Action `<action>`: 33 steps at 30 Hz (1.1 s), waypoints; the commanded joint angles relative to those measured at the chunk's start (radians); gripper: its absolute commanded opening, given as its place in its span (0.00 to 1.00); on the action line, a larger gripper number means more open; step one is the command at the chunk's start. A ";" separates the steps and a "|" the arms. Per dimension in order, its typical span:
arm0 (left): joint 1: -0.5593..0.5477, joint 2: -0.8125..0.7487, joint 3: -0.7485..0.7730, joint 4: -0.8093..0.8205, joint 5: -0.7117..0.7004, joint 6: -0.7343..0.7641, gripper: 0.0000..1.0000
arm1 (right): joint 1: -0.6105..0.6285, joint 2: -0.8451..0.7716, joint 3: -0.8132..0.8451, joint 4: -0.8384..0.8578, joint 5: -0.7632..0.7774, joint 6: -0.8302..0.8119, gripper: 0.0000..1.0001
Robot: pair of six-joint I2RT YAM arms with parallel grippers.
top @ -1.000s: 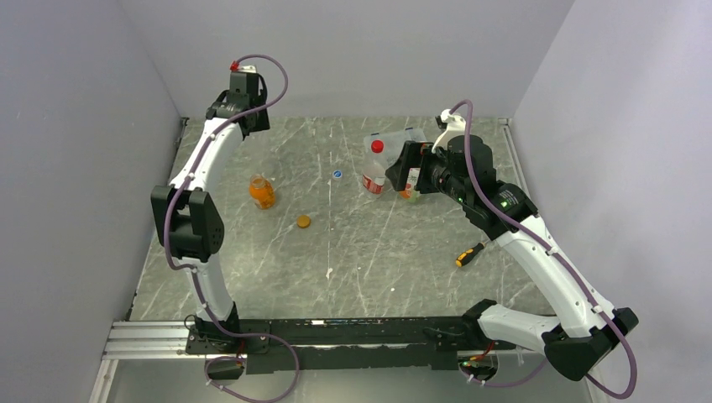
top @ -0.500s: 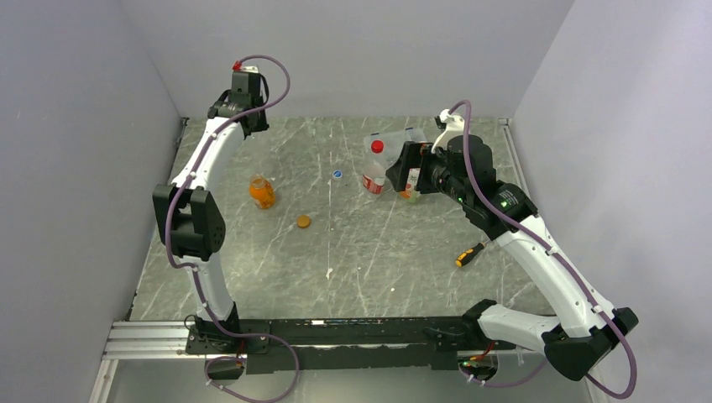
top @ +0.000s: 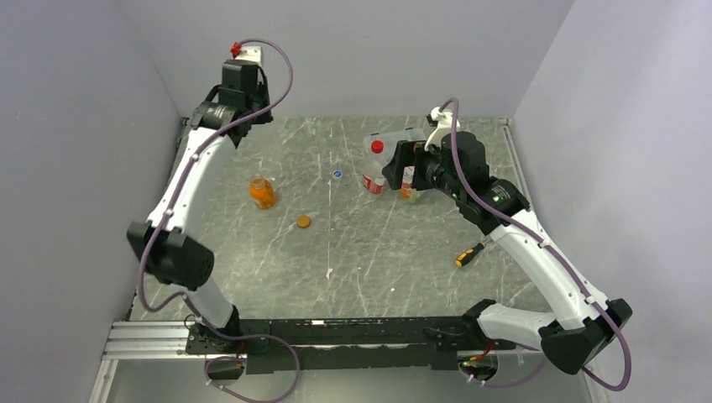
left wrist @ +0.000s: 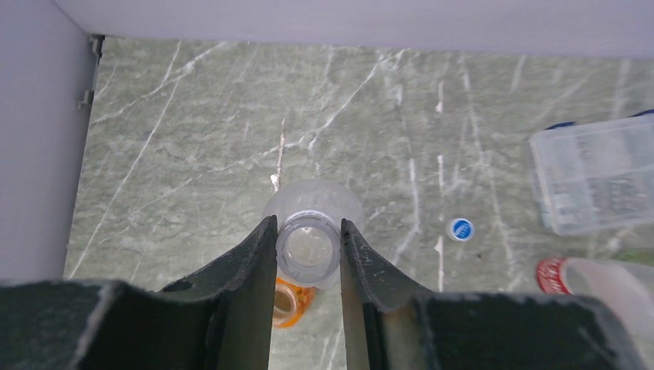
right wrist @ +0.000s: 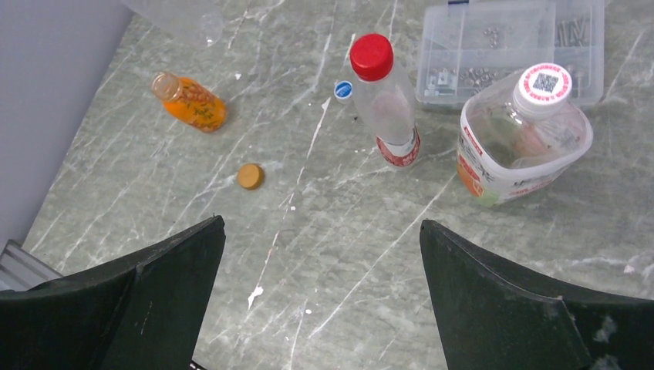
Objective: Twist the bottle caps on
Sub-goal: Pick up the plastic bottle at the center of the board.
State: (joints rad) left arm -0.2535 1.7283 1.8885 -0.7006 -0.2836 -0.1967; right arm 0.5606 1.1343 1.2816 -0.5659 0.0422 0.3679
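My left gripper (left wrist: 308,222) is shut on the neck of a clear plastic bottle, uncapped and held above the table's back left. Far below it stands the squat orange bottle (left wrist: 289,304) (top: 261,191), open-mouthed. An orange cap (right wrist: 249,176) (top: 303,222) and a blue cap (right wrist: 343,90) (left wrist: 460,229) lie loose on the table. The red-labelled bottle (right wrist: 385,100) wears a red cap, and the white-labelled bottle (right wrist: 517,139) wears a whitish cap. Above the table, nearer than these two bottles, my right gripper (right wrist: 321,223) (top: 395,166) hangs open and empty.
A flat clear compartment box (right wrist: 493,46) (left wrist: 594,185) sits at the back right behind the two capped bottles. A screwdriver with an orange handle (top: 469,253) lies on the right part of the table. Walls close in the left, back and right.
The left jaws closed onto the clear bottle, and the left arm then rose and drew back from the back wall. The right wrist shifted slightly left.
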 commanded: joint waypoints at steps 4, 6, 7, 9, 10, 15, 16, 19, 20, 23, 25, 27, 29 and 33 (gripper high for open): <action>-0.056 -0.242 -0.088 -0.108 0.153 -0.062 0.00 | 0.044 -0.020 0.009 0.141 -0.038 -0.057 1.00; -0.081 -0.308 -0.137 -0.135 0.203 -0.083 0.00 | 0.074 -0.019 0.009 0.160 -0.060 -0.084 1.00; -0.088 -0.345 -0.148 -0.156 0.245 -0.091 0.00 | 0.101 -0.017 0.012 0.166 -0.060 -0.099 1.00; -0.097 -0.388 -0.167 -0.204 0.337 -0.109 0.00 | 0.144 -0.005 0.024 0.169 -0.063 -0.137 1.00; -0.100 -0.406 -0.178 -0.221 0.402 -0.110 0.00 | 0.165 0.003 0.028 0.171 -0.070 -0.154 1.00; -0.117 -0.479 -0.225 -0.281 0.660 -0.114 0.00 | 0.268 0.030 0.015 0.190 -0.134 -0.227 1.00; -0.119 -0.489 -0.231 -0.286 0.690 -0.117 0.00 | 0.289 0.031 0.007 0.197 -0.141 -0.238 1.00; -0.124 -0.520 -0.280 -0.265 0.785 -0.118 0.00 | 0.354 0.042 -0.017 0.227 -0.156 -0.264 1.00; -0.125 -0.525 -0.295 -0.257 0.816 -0.118 0.00 | 0.380 0.048 -0.023 0.238 -0.150 -0.272 1.00; -0.132 -0.527 -0.308 -0.253 0.880 -0.117 0.00 | 0.447 0.076 -0.034 0.261 -0.098 -0.297 1.00; -0.136 -0.532 -0.309 -0.248 0.895 -0.116 0.00 | 0.459 0.096 -0.037 0.270 -0.099 -0.301 1.00; -0.136 -0.530 -0.297 -0.253 0.908 -0.115 0.00 | 0.466 0.116 -0.033 0.266 -0.107 -0.306 1.00; -0.136 -0.527 -0.285 -0.254 0.913 -0.119 0.00 | 0.476 0.130 -0.033 0.259 -0.115 -0.311 1.00; -0.136 -0.524 -0.273 -0.228 0.953 -0.141 0.00 | 0.498 0.145 -0.060 0.261 -0.079 -0.303 1.00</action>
State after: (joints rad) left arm -0.3866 1.2179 1.5749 -0.9730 0.5884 -0.3122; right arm 1.0374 1.2804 1.2392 -0.3519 -0.0761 0.0811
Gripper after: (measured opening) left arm 0.345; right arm 0.994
